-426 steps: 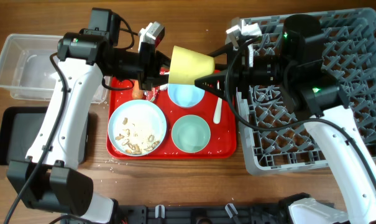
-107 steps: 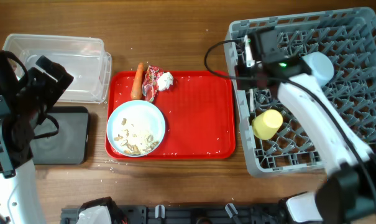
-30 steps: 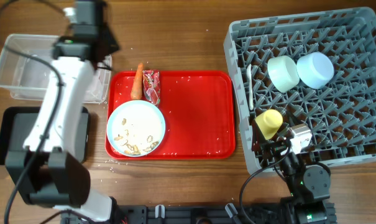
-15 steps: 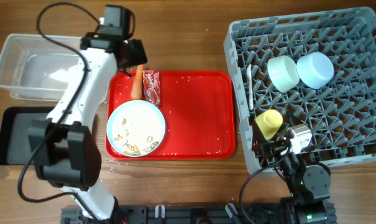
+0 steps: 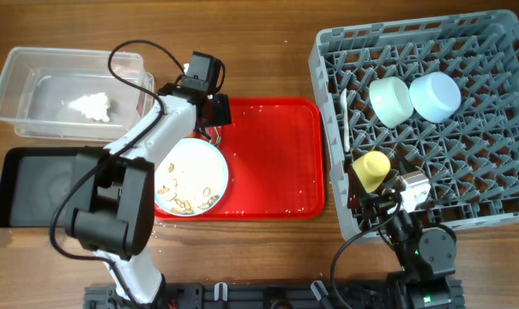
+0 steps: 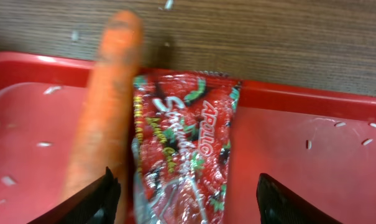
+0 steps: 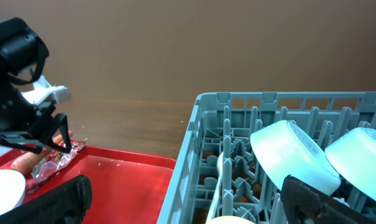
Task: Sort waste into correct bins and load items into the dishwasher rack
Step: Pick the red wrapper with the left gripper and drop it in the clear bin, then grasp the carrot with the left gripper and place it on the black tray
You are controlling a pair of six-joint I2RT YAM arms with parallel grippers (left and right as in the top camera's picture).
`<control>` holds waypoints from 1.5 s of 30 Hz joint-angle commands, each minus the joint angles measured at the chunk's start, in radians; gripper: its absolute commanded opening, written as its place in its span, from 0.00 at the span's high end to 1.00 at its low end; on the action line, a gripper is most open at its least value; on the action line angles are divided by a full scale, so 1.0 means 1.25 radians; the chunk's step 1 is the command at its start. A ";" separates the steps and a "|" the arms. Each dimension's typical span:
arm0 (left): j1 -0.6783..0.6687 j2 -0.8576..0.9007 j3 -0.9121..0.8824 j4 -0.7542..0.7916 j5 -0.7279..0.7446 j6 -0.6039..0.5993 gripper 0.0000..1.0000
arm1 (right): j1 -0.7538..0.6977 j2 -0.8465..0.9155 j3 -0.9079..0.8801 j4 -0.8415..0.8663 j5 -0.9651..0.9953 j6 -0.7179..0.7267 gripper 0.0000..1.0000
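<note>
Wrapper (image 6: 181, 137): crumpled glossy red foil with printed lettering, at the far left corner of the red tray (image 5: 276, 163), lying between the fingers, so it reads as the next pick
Left gripper (image 6: 186, 182): jaws apart, straddling the wrapper, nothing clamped
Carrot (image 6: 107, 112): smooth orange taper touching the wrapper's side, just by one finger; closing here could catch both, I judge
Tissue wad (image 5: 92, 105): soft white lump, already in the clear tub (image 5: 45, 86)
Black tray (image 5: 36, 184): shallow, matte, on the wooden counter (image 5: 259, 51) beside the tub; nothing visible in it
Plate (image 5: 199, 163): light blue, round, on the red tray; beige crumbly scraps (image 5: 186, 202) lie on it, so it looks unready for loading
Rack (image 5: 499, 163): grey lattice with pegs, holding the pale green bowl (image 5: 390, 100), blue bowl (image 5: 435, 94), yellow-green cup (image 5: 371, 170) and white spoon (image 5: 345, 120)
Right gripper (image 7: 186, 186): jaws wide apart, empty, parked at the rack's near edge
</note>
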 commanded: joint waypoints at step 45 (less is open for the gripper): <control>0.113 0.081 0.022 -0.023 -0.084 0.206 0.60 | -0.003 -0.008 -0.001 0.002 -0.010 0.011 0.00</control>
